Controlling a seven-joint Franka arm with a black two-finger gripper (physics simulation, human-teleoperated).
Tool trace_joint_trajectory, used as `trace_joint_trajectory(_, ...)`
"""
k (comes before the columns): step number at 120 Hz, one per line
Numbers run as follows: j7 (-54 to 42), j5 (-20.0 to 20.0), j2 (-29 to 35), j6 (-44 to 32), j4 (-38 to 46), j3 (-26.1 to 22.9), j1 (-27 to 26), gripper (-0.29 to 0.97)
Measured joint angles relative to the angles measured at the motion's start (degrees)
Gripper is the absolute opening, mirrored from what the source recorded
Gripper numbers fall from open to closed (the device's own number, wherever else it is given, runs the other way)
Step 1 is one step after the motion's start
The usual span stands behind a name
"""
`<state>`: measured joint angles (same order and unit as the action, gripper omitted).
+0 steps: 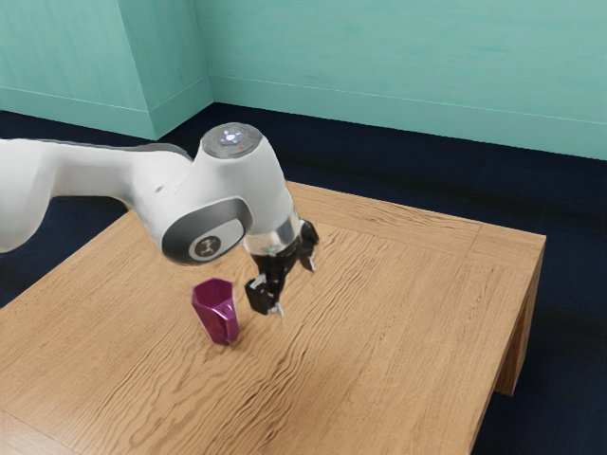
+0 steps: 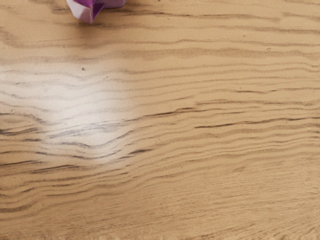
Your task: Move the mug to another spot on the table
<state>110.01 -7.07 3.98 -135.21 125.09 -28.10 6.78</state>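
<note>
Teal walls and dark floor surround a wooden bench (image 1: 408, 303); purple mug (image 1: 216, 310) stands left of frame centre; pincer (image 1: 283, 275) hangs just right of it, spread wide, empty, apart from the mug.

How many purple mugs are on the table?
1. The mug stands on the wooden table, close beside the tool, on the exterior view's left of it. The wrist view catches the same mug's edge. Nothing on the table could hide another.
</note>
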Motion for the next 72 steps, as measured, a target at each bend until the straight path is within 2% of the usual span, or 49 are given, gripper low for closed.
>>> trace_joint_trajectory(9,-7.1,4.2,1.5,5.8,-4.2,2.6,1.3,0.68)
trace_joint_trajectory(18,-15.5,6.6,2.0,12.4,-9.2,6.0,2.4,0.68)
trace_joint_trajectory(31,-28.5,8.0,1.5,19.0,-14.0,9.6,2.9,0.68)
trace_joint_trajectory(45,-42.6,8.5,-2.0,28.0,-25.8,12.1,2.9,0.68)
trace_joint_trajectory(49,-46.4,8.6,-2.4,30.4,-28.5,14.6,1.1,0.68)
trace_joint_trajectory(62,-58.2,8.3,-4.0,37.0,-35.5,31.3,-13.1,0.68)
trace_joint_trajectory(72,-66.3,7.8,-4.6,41.0,-38.3,36.8,-16.3,0.68)
